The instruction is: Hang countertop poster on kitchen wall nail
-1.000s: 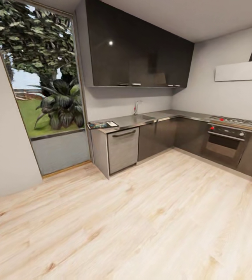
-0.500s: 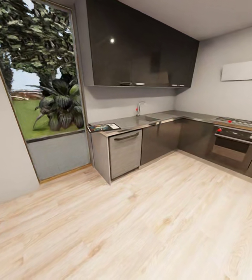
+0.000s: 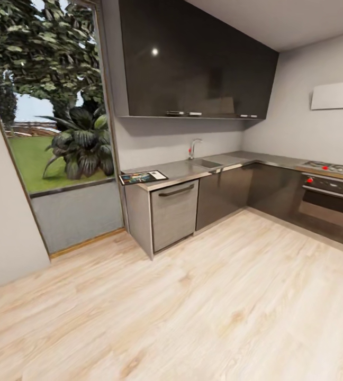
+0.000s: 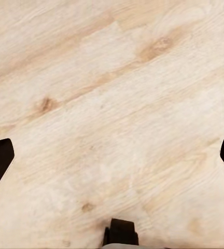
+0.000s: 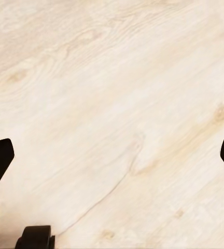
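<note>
Head view showed the approach step: the poster [image 3: 143, 177] lay flat at the countertop's [image 3: 192, 169] window-end corner. Both pincers (left [image 4: 112, 155], right [image 5: 112, 155]) hung released, empty; driving closer seemed next.

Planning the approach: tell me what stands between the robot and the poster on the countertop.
Nothing visible does. Open wooden floor runs up to the cabinets, and the poster lies flat at the countertop's window end, nothing on it.

Pale wood floor [image 3: 219, 296], glossy dark wall cabinets [image 3: 192, 63], tall window [image 3: 50, 100] onto greenery, oven [image 3: 327, 203].
</note>
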Tool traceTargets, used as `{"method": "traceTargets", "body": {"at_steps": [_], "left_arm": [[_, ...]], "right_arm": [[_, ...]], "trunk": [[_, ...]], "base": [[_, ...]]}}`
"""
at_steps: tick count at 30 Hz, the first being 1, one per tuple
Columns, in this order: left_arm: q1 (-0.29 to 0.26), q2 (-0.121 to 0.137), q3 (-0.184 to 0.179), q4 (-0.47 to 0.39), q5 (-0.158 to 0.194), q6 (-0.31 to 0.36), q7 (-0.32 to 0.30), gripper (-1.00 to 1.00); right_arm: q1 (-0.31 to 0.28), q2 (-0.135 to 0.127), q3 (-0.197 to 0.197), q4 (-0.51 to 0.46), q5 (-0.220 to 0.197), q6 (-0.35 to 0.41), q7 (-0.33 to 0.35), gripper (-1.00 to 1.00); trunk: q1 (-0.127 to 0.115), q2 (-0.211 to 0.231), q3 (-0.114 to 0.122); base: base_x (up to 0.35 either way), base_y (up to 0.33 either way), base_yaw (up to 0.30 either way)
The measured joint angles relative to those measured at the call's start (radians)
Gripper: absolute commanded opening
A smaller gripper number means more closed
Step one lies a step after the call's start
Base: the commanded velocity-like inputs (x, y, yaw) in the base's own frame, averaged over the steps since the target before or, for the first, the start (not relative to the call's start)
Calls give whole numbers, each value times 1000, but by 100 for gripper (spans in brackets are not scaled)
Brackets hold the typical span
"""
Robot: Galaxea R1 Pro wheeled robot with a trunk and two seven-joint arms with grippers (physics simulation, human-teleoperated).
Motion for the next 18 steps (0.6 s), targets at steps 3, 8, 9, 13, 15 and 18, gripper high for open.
{"method": "traceTargets", "body": {"at_steps": [3, 8, 9, 13, 15, 18], "left_arm": [[0, 0, 1, 0, 0, 0, 0, 100], [0, 0, 1, 0, 0, 0, 0, 100], [0, 0, 1, 0, 0, 0, 0, 100], [0, 0, 1, 0, 0, 0, 0, 100], [0, 0, 1, 0, 0, 0, 0, 100], [0, 0, 1, 0, 0, 0, 0, 100]], "right_arm": [[0, 0, 0, 0, 0, 0, 0, 100], [0, 0, 0, 0, 0, 0, 0, 100], [0, 0, 0, 0, 0, 0, 0, 100], [0, 0, 0, 0, 0, 0, 0, 100], [0, 0, 0, 0, 0, 0, 0, 100], [0, 0, 0, 0, 0, 0, 0, 100]], "trunk": [[0, 0, 0], [0, 0, 0], [0, 0, 0], [0, 0, 0], [0, 0, 0], [0, 0, 0]], "base": [[342, 106, 0], [342, 98, 0], [342, 87, 0], [342, 72, 0], [342, 29, 0], [342, 13, 0]]}}
